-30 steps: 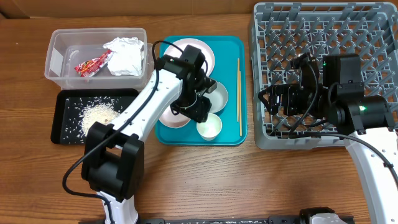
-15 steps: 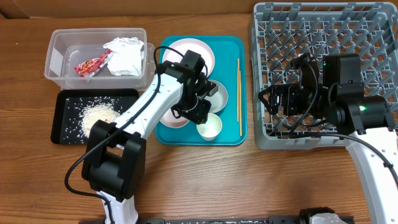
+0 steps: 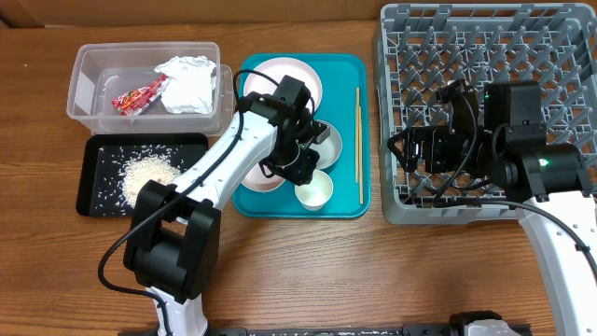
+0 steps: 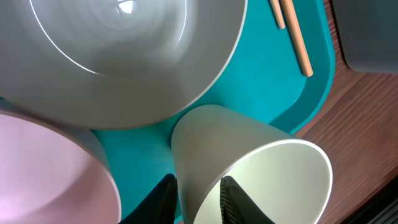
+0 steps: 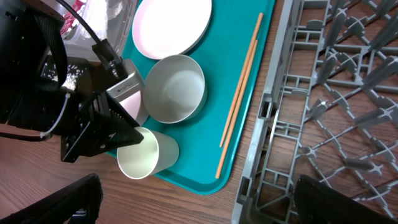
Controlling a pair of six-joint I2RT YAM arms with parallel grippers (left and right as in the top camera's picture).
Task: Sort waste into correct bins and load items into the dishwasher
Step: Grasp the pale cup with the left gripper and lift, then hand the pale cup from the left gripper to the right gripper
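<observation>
My left gripper (image 3: 302,174) (image 4: 196,185) is closing on the rim of the small white cup (image 3: 315,191) (image 4: 249,168) (image 5: 146,155), one finger inside and one outside. The cup stands at the teal tray's front, beside the bowl (image 3: 324,142) (image 4: 124,56) and the small pinkish plate (image 3: 257,179) (image 4: 43,168). The large plate (image 3: 291,77) lies at the tray's back. The chopsticks (image 3: 358,140) (image 5: 239,93) lie along its right side. My right gripper (image 3: 415,149) (image 5: 199,208) is open and empty over the left edge of the grey dish rack (image 3: 485,47).
The teal tray (image 3: 350,201) sits between the bins and the rack. The clear tub (image 3: 89,89) at the back left holds the napkin (image 3: 187,82) and the red wrapper (image 3: 138,95). The black tray (image 3: 93,201) in front of it holds rice (image 3: 145,173).
My left arm has shifted slightly to the right over the tray, at the cup. The right arm has not moved.
</observation>
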